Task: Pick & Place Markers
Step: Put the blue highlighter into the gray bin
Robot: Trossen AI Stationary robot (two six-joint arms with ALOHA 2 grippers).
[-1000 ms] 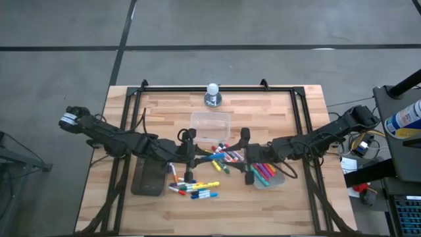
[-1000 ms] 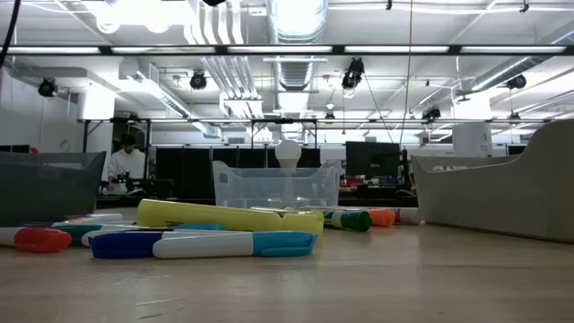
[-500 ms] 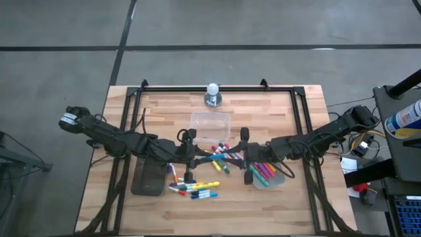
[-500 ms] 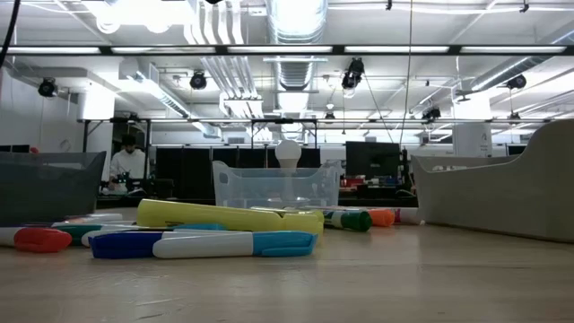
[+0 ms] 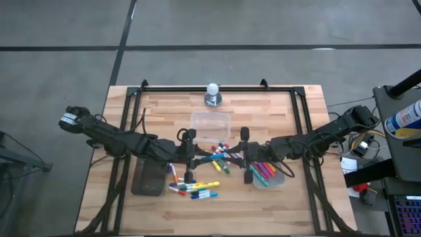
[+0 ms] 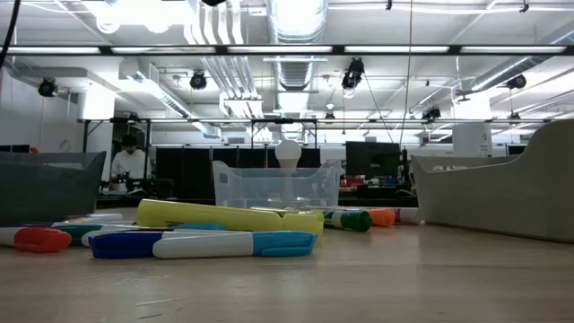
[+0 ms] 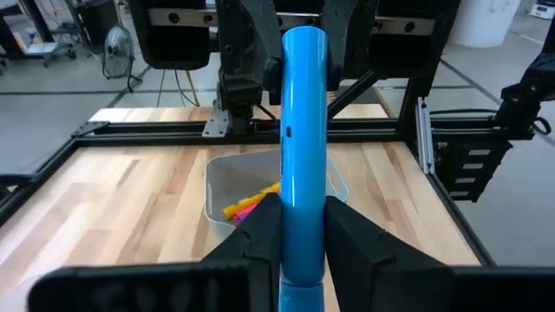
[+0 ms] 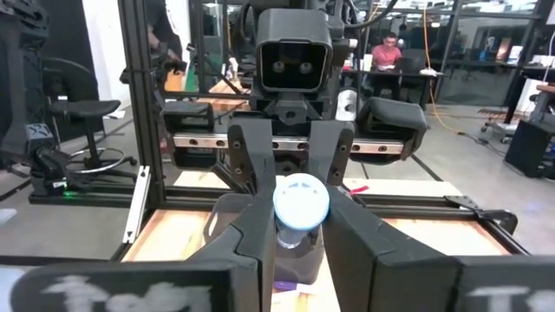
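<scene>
A light-blue marker (image 7: 303,130) hangs level above the table's middle, between my two grippers, which face each other. My left gripper (image 7: 303,227) is shut on one end and my right gripper (image 8: 302,227) on the other end (image 8: 302,201). In the high view the left gripper (image 5: 200,156) and the right gripper (image 5: 235,156) meet over a loose heap of markers (image 5: 220,159). More markers (image 5: 196,189) lie flat on the wood toward the near edge. The low view shows a yellow marker (image 6: 229,216) and a blue-and-white one (image 6: 202,244), but no gripper. My left gripper pinches the marker's barrel near its close end (image 7: 303,247) between its two fingers (image 7: 260,238). The fingers come level from the table's left and lie along the marker, which sticks out straight ahead, clear of the table. My right gripper pinches the marker's other end (image 8: 302,224) between its two fingers (image 8: 256,238). Its fingers come level from the table's right and lie along the marker, whose round end face points at the wrist camera.
A clear tub (image 5: 268,174) holding several markers sits under my right gripper. Another clear tub (image 5: 210,122) stands toward the far edge, and a white bulb-shaped object (image 5: 212,94) behind it. A dark grey tray (image 5: 148,178) lies at the left. A black frame (image 5: 217,87) rims the table.
My right gripper has shut on the free end of the blue marker that my left gripper holds out. Both arms have stayed where they were, and the marker has kept level above the heap.
</scene>
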